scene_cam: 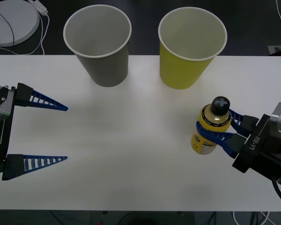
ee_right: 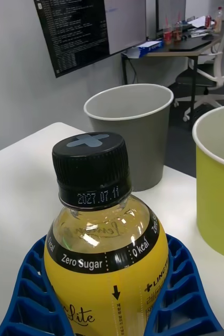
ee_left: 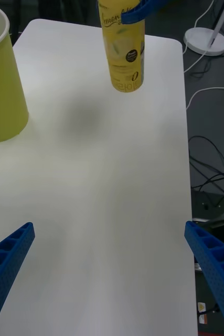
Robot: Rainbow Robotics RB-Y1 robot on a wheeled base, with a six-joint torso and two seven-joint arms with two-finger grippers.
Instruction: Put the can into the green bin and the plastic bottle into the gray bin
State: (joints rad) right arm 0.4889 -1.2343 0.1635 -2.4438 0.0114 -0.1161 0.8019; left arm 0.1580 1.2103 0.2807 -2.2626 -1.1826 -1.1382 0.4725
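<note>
Front view, right gripper at four o'clock holding the bottle tight, gray cup at eleven, green cup at one, left gripper at nine, fingers wide apart.

we see the small plastic bottle of yellow liquid up close, its ribbed black screw cap marked with a gray cross. our right gripper's blue ribbed fingers wrap both sides of the bottle's body. beyond the cap, at about 1 o'clock, stands the large gray tapered paper cup on the white table. the yellow-green paper cup sits at 3 o'clock, apart from the gray one.
</note>
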